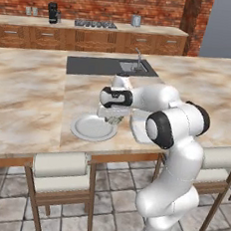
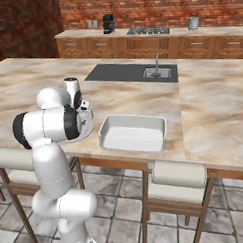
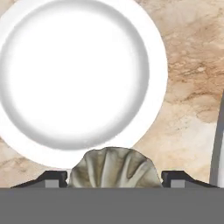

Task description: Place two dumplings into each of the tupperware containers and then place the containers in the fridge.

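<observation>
A pleated beige dumpling (image 3: 114, 168) sits between my gripper's (image 3: 113, 178) two dark fingertips (image 3: 52, 177), which are shut on it. It hangs over the near rim of the round white plate (image 3: 78, 74), and nothing else lies on the plate. In the left base view the gripper (image 1: 113, 118) points down over the plate's (image 1: 88, 128) right edge. The large white tupperware container (image 2: 132, 134) stands empty on the counter, just right of the plate (image 2: 83, 131) and the gripper (image 2: 84, 113). The fridge (image 1: 227, 28) is the tall grey cabinet at the back right.
A sink with a faucet (image 2: 157, 67) is set in the dark panel at the island's middle. Stools (image 1: 61, 175) stand along the island's front edge. A coffee machine (image 1: 52, 12) and a cooktop (image 1: 95, 23) sit on the back counter.
</observation>
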Robot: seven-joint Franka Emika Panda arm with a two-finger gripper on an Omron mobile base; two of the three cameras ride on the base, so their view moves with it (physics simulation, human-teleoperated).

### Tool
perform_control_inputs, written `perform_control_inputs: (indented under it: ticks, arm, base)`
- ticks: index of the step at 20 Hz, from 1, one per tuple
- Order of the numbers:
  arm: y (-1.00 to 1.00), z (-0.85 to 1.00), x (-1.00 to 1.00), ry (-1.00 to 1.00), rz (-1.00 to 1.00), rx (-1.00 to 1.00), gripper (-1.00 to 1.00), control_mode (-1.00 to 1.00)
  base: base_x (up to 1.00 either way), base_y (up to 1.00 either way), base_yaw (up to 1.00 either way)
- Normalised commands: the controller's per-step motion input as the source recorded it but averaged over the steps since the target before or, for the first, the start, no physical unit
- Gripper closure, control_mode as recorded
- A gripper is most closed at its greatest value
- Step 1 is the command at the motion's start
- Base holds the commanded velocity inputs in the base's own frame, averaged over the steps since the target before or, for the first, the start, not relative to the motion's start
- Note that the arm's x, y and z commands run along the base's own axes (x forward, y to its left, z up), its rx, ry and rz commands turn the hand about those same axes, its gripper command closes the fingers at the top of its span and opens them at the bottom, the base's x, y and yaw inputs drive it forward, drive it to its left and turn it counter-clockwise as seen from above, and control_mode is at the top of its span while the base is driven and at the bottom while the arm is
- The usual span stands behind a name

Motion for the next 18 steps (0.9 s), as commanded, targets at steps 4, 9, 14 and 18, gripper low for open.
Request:
perform_control_inputs:
  ticks: [4, 9, 14, 18]
  arm:
    - [-0.98, 0.37, -0.11, 0.14, -0.12, 0.0, 1.0, -1.0]
    - [-0.68, 0.39, -0.03, 0.07, -0.02, -0.05, 1.0, -1.0]
    - [-0.73, 0.03, -0.07, 0.1, 0.04, -0.05, 1.0, -1.0]
    - [-0.76, 0.0, 0.25, 0.06, 0.03, 0.0, 1.0, -1.0]
  base:
    - [0.0, 0.0, 0.0]
    - [0.0, 0.0, 0.0]
    - [0.0, 0.0, 0.0]
    - [0.0, 0.0, 0.0]
